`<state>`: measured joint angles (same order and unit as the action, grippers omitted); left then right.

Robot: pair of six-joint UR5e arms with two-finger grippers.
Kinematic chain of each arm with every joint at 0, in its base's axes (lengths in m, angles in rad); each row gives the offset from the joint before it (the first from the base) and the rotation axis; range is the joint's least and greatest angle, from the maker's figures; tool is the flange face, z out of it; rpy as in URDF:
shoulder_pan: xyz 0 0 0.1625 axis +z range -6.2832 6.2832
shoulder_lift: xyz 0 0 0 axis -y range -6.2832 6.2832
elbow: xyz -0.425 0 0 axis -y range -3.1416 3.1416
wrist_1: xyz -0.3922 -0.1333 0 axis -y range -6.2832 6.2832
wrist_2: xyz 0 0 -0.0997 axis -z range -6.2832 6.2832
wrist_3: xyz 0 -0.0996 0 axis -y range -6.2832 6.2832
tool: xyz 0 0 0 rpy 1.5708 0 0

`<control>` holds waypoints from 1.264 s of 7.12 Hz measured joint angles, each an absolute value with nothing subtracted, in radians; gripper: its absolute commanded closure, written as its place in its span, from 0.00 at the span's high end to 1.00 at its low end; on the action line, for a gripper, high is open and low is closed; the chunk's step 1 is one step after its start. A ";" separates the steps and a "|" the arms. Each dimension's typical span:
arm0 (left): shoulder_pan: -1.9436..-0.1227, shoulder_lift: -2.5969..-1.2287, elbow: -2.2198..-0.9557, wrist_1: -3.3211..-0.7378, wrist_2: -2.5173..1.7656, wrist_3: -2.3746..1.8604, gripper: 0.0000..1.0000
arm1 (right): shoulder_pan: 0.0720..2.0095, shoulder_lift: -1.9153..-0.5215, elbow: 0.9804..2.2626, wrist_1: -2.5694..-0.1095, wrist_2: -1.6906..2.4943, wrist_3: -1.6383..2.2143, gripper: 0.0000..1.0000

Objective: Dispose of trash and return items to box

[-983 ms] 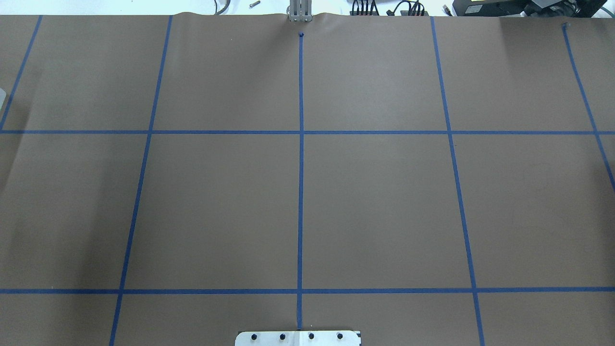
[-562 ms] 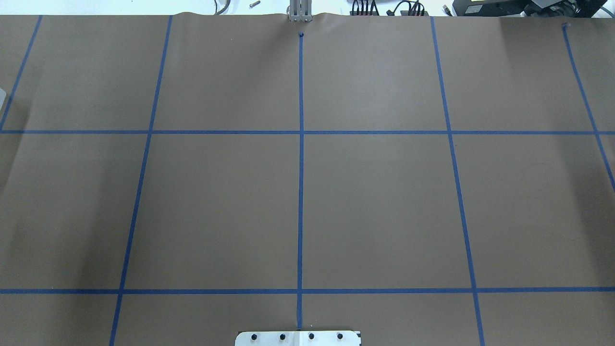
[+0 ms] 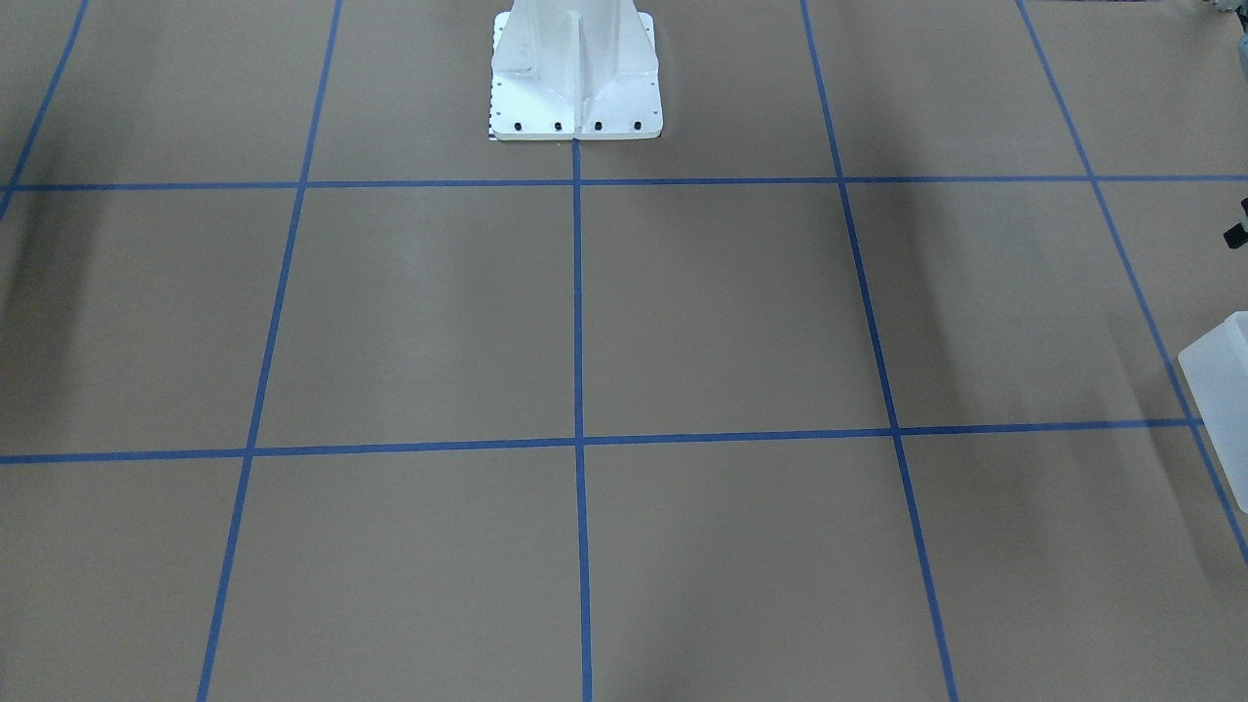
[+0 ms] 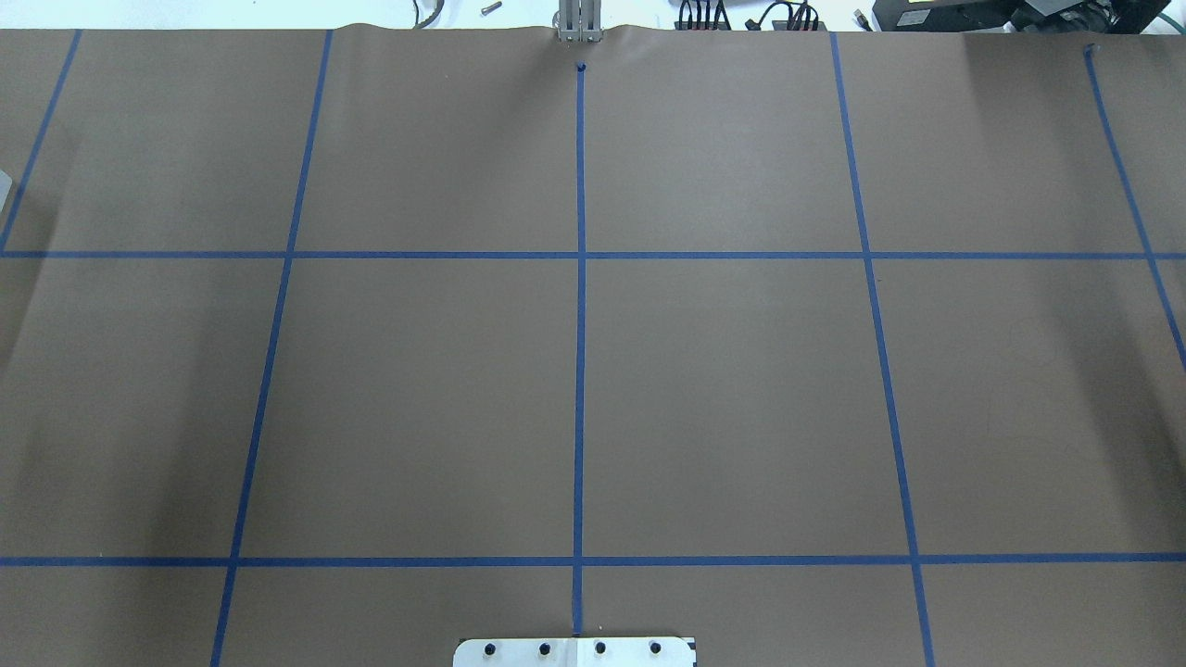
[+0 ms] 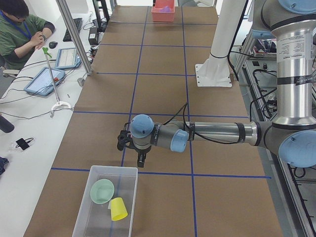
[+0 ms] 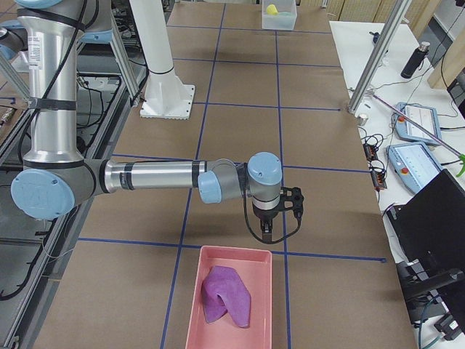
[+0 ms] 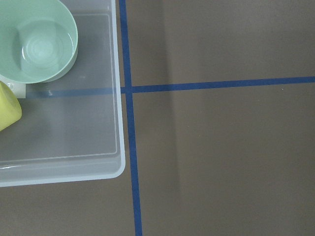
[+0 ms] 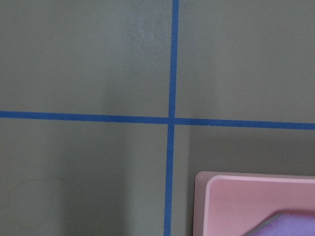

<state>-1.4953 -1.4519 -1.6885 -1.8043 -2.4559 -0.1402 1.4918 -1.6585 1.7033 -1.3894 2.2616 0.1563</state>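
Nothing had shifted on the bench (image 4: 723, 398) in the overhead view over the previous second; its brown paper and blue tape grid looked the same.

Seen from the left end, the left arm (image 5: 217, 133) reached out well above the bench, and the left jaws pointed down just short of the box (image 5: 129, 197), which sat at about 7 o'clock from them. A green bowl (image 5: 102, 190) and a yellow cup (image 5: 118, 209) lay inside the box, side by side. The left wrist camera showed the same box (image 7: 118, 98) filling its 9 to 11 o'clock side, with the bowl (image 7: 37, 42) and the edge of the cup (image 7: 7, 110) inside. In the front-facing view only a corner of the box (image 3: 1219, 390) showed, at 3 o'clock.

From the right end, the right arm (image 6: 152, 177) was stretched out in the same way, the right jaws hanging above bare paper. A pink tray (image 6: 236, 250) holding a crumpled purple cloth (image 6: 225, 294) lay at about 7 o'clock from them.

Whether either pair of jaws stood apart or together could not be told, as only the side views showed them.

With the bowl and cup boxed and the cloth in the tray, the job looked all but finished. Probably only drawing the arms back remained.
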 measured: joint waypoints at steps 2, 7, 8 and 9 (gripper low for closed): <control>-1.497 -1.457 -1.686 -1.834 -2.452 -0.136 0.99 | 1.491 -1.672 1.720 -1.384 2.251 0.104 1.00; -1.497 -1.541 -1.543 -2.069 -2.410 -0.133 0.99 | 1.491 -1.669 1.704 -1.384 2.258 0.091 1.00; -1.498 -1.552 -1.534 -2.086 -2.412 -0.131 0.98 | 1.491 -1.668 1.702 -1.384 2.258 0.093 1.00; -1.498 -1.559 -1.528 -2.110 -2.409 -0.132 0.98 | 1.491 -1.666 1.702 -1.384 2.259 0.094 1.00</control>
